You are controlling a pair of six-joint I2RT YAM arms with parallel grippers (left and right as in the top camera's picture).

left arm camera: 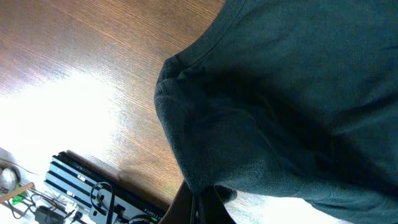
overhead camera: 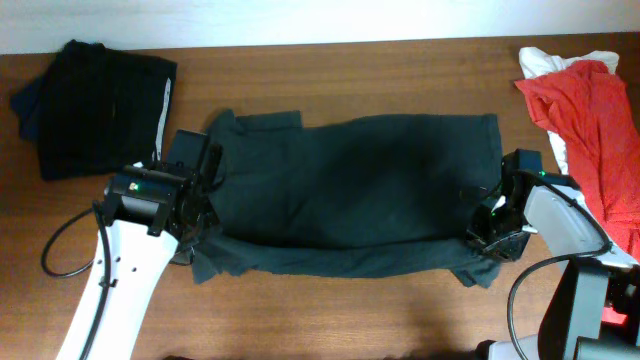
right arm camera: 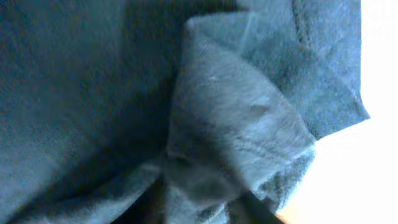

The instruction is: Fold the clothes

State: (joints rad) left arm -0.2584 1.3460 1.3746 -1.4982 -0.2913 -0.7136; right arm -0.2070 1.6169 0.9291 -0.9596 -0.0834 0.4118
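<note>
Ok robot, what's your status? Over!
Left claw shut, right claw still closing, on dark shirt at its near corners. Shirt spread between them. Black pile, red cloth off to sides.

I work at a brown wooden table (overhead camera: 380,320) with fine straight grain. Along its far edge runs a pale white band (overhead camera: 300,20), wall or floor I cannot tell. Light strikes the wood by my left side in a white glare (left arm camera: 62,118); past the table's edge lies a black power strip (left arm camera: 87,183) with cables (left arm camera: 37,211)
</note>
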